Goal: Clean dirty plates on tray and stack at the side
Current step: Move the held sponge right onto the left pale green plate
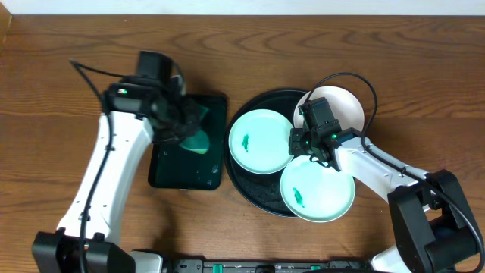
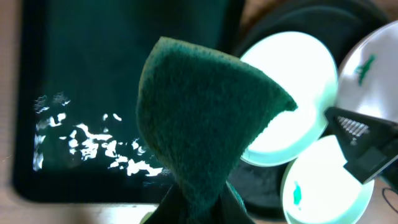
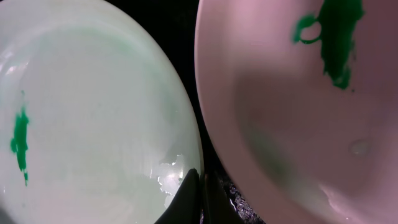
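In the left wrist view the sponge (image 2: 205,124) is filling mid-frame, hiding how the left gripper (image 1: 184,127) is gripping it, and its lower end is running off the bottom edge. Overhead, the right gripper (image 1: 303,142) is covering the lower left of the white plate (image 1: 348,102), and the plates are hiding most of the tray (image 1: 254,191). In the right wrist view a mint plate (image 3: 93,112) is showing blurred and spilling past the upper left edges.

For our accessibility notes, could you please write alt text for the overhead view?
Three small plates crowd a round black tray: a left mint plate and a front mint plate, both smeared green, and a white plate. The right gripper, jaws shut, sits where they meet; the left gripper holds a green sponge over a dark green rectangular tray.
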Controlling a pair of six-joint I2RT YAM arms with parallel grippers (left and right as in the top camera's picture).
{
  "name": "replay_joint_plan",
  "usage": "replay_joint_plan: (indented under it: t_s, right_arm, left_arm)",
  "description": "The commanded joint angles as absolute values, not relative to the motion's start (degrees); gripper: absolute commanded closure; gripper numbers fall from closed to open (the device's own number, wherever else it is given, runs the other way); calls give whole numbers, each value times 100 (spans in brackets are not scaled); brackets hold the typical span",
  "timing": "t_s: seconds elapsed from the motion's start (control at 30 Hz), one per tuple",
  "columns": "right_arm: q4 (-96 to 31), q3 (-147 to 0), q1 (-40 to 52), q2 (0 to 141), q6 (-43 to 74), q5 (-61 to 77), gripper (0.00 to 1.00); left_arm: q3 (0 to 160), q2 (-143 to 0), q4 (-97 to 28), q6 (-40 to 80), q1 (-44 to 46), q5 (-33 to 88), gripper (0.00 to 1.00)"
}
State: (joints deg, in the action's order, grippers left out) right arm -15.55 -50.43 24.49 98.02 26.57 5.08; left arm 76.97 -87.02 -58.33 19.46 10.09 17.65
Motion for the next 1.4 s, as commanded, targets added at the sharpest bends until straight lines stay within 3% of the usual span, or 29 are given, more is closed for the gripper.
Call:
replay_joint_plan:
  t_s: [0.0, 0.47, 1.37]
  right_arm:
    - [-1546, -5002, 2486, 9859, 2657, 499, 98]
    - [-1562, -5002, 2486, 9859, 2659, 502, 98]
    - [-1562, -5002, 2486, 9859, 2659, 502, 99]
  left_arm:
    - [7546, -8694, -5502, 2158, 1426, 1726, 93]
    - [7397, -9408, -4119, 2738, 2867, 491, 93]
    - [7393, -10814, -3607, 2858, 2945, 331, 92]
